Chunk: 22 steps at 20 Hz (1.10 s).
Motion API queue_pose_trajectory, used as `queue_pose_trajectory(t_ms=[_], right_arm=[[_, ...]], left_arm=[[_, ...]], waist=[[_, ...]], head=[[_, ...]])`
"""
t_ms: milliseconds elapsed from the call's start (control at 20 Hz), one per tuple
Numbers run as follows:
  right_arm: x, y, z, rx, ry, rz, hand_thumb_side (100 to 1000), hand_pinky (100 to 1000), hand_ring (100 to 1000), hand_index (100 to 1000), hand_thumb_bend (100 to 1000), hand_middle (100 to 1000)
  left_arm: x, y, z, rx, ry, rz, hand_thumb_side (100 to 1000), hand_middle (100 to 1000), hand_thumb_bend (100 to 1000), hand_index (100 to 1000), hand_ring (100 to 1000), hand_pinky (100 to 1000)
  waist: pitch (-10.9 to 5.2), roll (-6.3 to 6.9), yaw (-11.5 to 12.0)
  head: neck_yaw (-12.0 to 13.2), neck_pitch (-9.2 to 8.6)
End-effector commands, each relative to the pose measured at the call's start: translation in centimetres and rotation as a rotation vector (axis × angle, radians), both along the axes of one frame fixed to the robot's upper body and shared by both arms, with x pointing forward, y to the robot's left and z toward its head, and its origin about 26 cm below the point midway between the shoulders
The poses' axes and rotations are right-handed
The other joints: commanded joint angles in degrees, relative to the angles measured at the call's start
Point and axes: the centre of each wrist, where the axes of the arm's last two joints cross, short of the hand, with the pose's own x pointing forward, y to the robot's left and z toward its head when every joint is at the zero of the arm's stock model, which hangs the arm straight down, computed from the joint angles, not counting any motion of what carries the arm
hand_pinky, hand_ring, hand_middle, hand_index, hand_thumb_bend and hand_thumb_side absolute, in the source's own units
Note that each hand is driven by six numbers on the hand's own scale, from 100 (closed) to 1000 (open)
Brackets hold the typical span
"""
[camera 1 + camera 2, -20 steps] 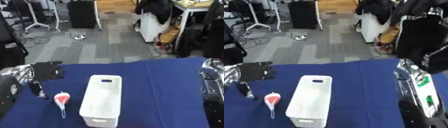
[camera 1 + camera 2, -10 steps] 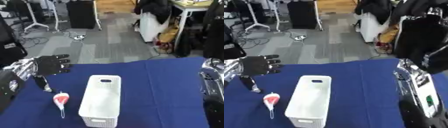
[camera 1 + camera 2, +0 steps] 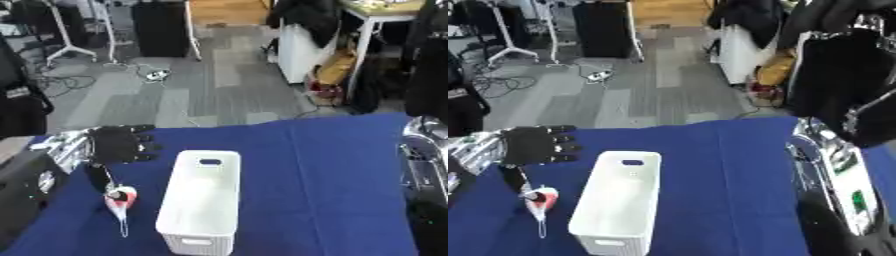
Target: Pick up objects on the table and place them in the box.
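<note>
Behind the table is a grey floor with cables, black boxes and hanging clothes. Up front lies a dark blue cloth-covered table (image 3: 315, 165). On it stands a tall white plastic box with a slot handle (image 3: 203, 200), open at the top, and nothing shows inside it.

At the left side, the robot's black left hand (image 3: 118, 144) is held above the cloth with its fingers spread out straight, holding nothing. Just below that hand, and left of the white box, lies a small red and white thing with a thin tail (image 3: 119, 201) that points toward the near edge. It is close to the hand, with the tip of the thumb over it. No writing on it can be read.

At the right edge a silver and black right arm (image 3: 833, 170) shows. The hand is held high, near the camera. A small green mark on the arm cannot be read.
</note>
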Motion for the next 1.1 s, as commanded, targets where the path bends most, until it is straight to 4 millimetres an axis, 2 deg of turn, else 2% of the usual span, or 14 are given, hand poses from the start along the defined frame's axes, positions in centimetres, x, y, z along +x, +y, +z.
queue_pose_trajectory(t_ms=[50,150,250,500,1100], right_arm=[[-0.3,0.1,0.8,-0.005,-0.03,0.008,1000,275,410,577,100,380],[-0.3,0.1,0.8,-0.005,-0.028,0.009,1000,274,410,577,100,380],[-0.3,0.0,0.8,-0.006,-0.027,0.009,1000,274,410,577,100,380],[-0.3,0.0,0.8,-0.006,-0.024,0.012,1000,273,409,576,100,378],[-0.3,0.1,0.8,-0.002,-0.02,0.016,1000,272,406,571,100,373]], left_arm=[[0.3,0.7,0.9,-0.096,0.247,-0.198,1000,939,562,964,896,1000],[0.3,0.4,0.8,-0.044,0.246,-0.199,1000,944,621,980,904,1000],[0.3,0.2,0.7,-0.002,0.245,-0.201,1000,940,643,981,908,1000],[0.2,0.3,0.3,0.065,0.253,-0.192,1000,940,644,996,910,1000],[0.4,-0.1,-0.6,0.086,0.269,-0.177,1000,942,621,1000,905,1000]], waist=[[-0.58,-0.03,-0.03],[-0.6,-0.04,0.0],[-0.62,-0.04,0.02],[-0.63,-0.06,0.08],[-0.6,-0.15,-0.01]], head=[[0.57,-0.07],[0.55,-0.05],[0.61,-0.01],[0.58,0.03],[0.52,0.04]])
